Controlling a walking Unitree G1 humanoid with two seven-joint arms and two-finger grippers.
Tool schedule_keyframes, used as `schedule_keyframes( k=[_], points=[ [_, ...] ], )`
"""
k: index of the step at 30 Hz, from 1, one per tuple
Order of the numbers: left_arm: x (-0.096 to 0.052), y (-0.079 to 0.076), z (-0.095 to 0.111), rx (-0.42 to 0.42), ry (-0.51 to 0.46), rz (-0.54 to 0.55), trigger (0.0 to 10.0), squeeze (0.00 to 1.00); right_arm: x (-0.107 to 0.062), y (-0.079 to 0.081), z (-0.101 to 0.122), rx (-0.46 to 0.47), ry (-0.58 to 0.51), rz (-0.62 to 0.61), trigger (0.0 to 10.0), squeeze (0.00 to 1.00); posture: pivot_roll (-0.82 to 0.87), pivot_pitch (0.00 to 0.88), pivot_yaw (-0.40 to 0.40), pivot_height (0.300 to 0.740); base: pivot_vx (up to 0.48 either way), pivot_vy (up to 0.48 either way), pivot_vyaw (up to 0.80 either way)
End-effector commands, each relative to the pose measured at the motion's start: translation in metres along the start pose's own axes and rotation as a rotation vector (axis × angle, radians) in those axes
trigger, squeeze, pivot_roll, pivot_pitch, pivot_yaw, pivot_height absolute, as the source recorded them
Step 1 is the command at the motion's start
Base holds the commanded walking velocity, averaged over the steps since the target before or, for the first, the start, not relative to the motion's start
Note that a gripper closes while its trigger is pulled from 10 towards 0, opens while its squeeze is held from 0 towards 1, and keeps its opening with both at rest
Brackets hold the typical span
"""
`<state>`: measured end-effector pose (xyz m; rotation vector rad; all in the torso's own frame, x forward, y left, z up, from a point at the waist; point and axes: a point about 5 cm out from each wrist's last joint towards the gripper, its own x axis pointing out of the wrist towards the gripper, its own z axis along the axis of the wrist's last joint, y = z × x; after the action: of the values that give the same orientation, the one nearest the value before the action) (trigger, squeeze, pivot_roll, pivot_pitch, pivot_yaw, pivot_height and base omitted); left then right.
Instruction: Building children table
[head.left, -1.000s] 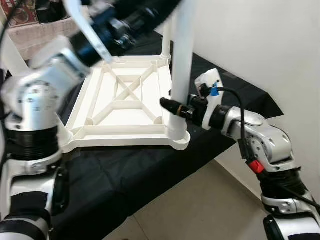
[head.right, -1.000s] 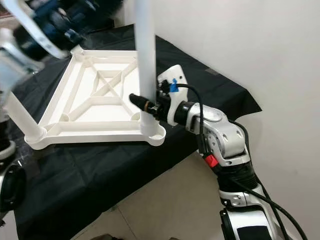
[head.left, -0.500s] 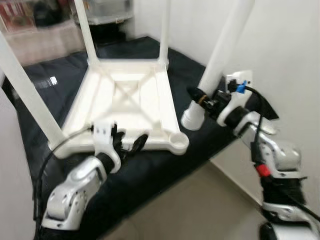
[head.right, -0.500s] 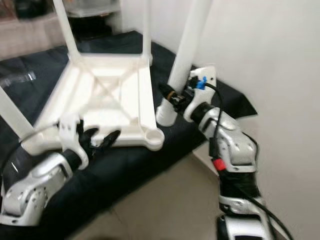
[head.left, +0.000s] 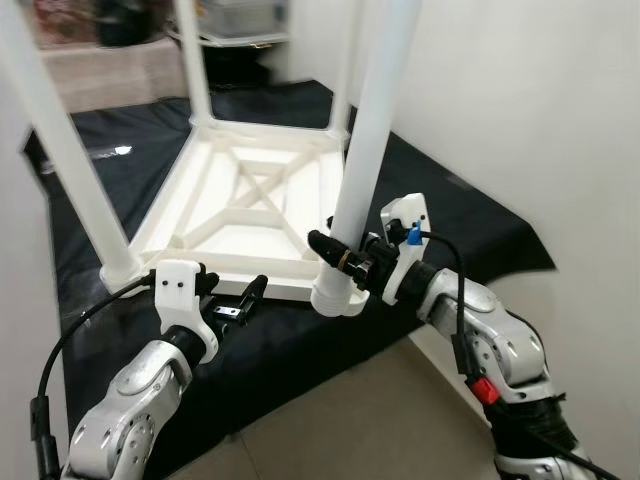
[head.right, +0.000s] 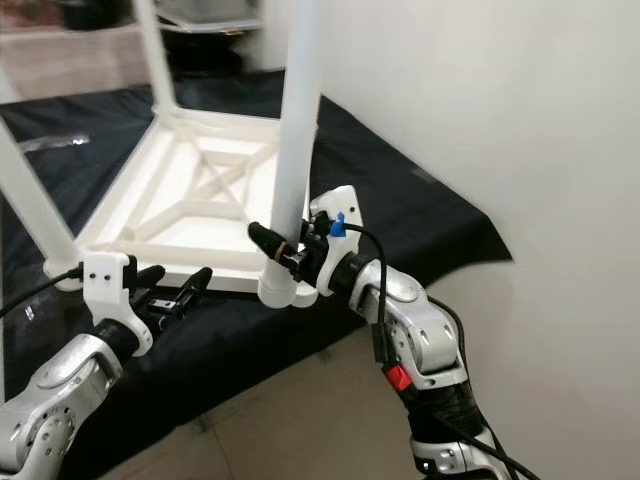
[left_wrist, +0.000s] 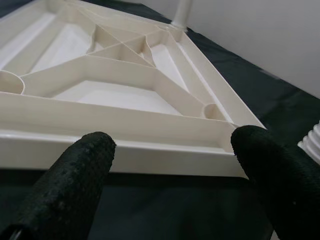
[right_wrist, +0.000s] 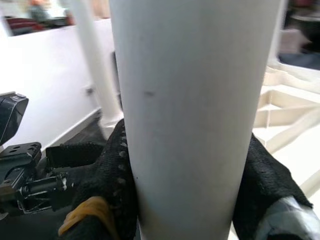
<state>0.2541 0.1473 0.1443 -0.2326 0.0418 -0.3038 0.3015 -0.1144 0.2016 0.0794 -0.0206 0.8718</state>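
A white plastic table top (head.left: 230, 262) lies upside down on a black cloth. Legs stand at its near left (head.left: 70, 160), far left (head.left: 195, 60) and far right (head.left: 348, 70) corners. My right gripper (head.left: 335, 255) is shut on the fourth white leg (head.left: 368, 130) low down. It holds that leg nearly upright, its ribbed foot at the near right corner socket. In the right wrist view the leg (right_wrist: 190, 100) stands between the black fingers (right_wrist: 112, 175). My left gripper (head.left: 237, 300) hovers open just in front of the top's front rim (left_wrist: 125, 125), holding nothing.
The black cloth (head.left: 470, 215) ends close behind my right arm, with beige floor (head.left: 380, 420) below. A white wall (head.left: 540, 100) runs along the right. Shelves and boxes (head.left: 230, 20) stand at the back.
The camera has shifted. My right gripper has swung the leg from leaning away to nearly upright over the near right corner. My left arm has come down from high up to the front rim.
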Motion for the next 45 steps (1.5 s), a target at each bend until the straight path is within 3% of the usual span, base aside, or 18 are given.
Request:
schedule_keyframes(
  k=[1, 12, 20, 23, 26, 33, 35, 36, 38, 40, 41, 43, 45],
  points=[
    [0.0, -0.006, 0.002, 0.018, -0.019, -0.012, 10.0, 0.0, 0.002, 0.001, 0.006, -0.026, -0.026, 0.021, 10.0, 0.0, -0.06, 0.008, -0.061, 0.74, 0.0, -0.465, 0.8],
    [-0.002, -0.008, -0.006, 0.04, -0.023, 0.048, 10.0, 0.0, 0.006, 0.007, 0.01, -0.108, 0.006, 0.103, 10.0, 0.0, -0.06, 0.042, -0.068, 0.74, 0.0, -0.17, 0.8],
    [-0.006, -0.002, -0.01, 0.12, 0.007, 0.087, 10.0, 0.0, 0.015, 0.005, 0.011, -0.145, -0.021, -0.002, 10.0, 0.0, -0.08, 0.084, -0.059, 0.74, 0.0, 0.0, 0.8],
    [-0.014, -0.017, -0.011, 0.234, 0.038, -0.061, 10.0, 0.0, 0.033, 0.002, 0.02, -0.168, -0.053, -0.093, 10.0, 0.0, -0.08, 0.148, -0.05, 0.74, 0.0, 0.0, 0.0],
    [-0.02, -0.024, -0.01, 0.274, 0.049, -0.137, 10.0, 0.0, 0.043, -0.006, 0.03, -0.165, -0.081, -0.148, 10.0, 0.0, -0.08, 0.168, -0.049, 0.74, 0.0, 0.0, 0.0],
    [-0.028, -0.033, -0.007, 0.323, 0.042, -0.188, 10.0, 0.0, 0.048, -0.028, 0.049, -0.102, -0.195, -0.203, 10.0, 0.0, -0.06, 0.193, -0.048, 0.74, 0.0, 0.0, 0.0],
    [-0.031, -0.035, 0.001, 0.366, 0.018, -0.205, 10.0, 0.0, 0.036, -0.044, 0.066, -0.056, -0.254, -0.032, 10.0, 0.0, -0.03, 0.219, -0.045, 0.74, 0.0, 0.0, 0.0],
    [-0.031, -0.035, 0.001, 0.366, 0.018, -0.205, 10.0, 0.0, 0.036, -0.044, 0.066, -0.056, -0.254, -0.032, 10.0, 0.0, -0.03, 0.219, -0.045, 0.74, 0.0, 0.0, 0.0],
    [-0.035, -0.035, 0.008, 0.392, -0.006, -0.229, 10.0, 0.0, 0.023, -0.047, 0.081, -0.064, -0.298, 0.147, 10.0, 0.0, -0.03, 0.239, -0.036, 0.74, 0.0, 0.0, 0.0],
    [-0.04, -0.039, 0.011, 0.392, -0.013, -0.274, 10.0, 0.0, 0.016, -0.04, 0.084, -0.117, -0.249, 0.312, 10.0, 0.0, -0.03, 0.25, -0.034, 0.74, 0.0, 0.0, 0.0],
    [-0.04, -0.039, 0.011, 0.392, -0.013, -0.274, 10.0, 0.0, 0.016, -0.04, 0.084, -0.117, -0.249, 0.312, 10.0, 0.0, -0.03, 0.25, -0.034, 0.74, 0.0, 0.0, 0.0],
    [-0.048, -0.047, 0.013, 0.393, -0.013, -0.342, 10.0, 0.0, 0.01, -0.037, 0.087, -0.157, -0.178, 0.459, 10.0, 0.0, -0.04, 0.268, -0.029, 0.74, 0.0, 0.0, 0.0],
    [-0.055, -0.053, 0.015, 0.413, -0.014, -0.387, 10.0, 0.0, 0.007, -0.041, 0.091, -0.197, -0.126, 0.52, 10.0, 0.0, -0.03, 0.281, -0.029, 0.74, 0.0, 0.0, 0.0]
  ],
)
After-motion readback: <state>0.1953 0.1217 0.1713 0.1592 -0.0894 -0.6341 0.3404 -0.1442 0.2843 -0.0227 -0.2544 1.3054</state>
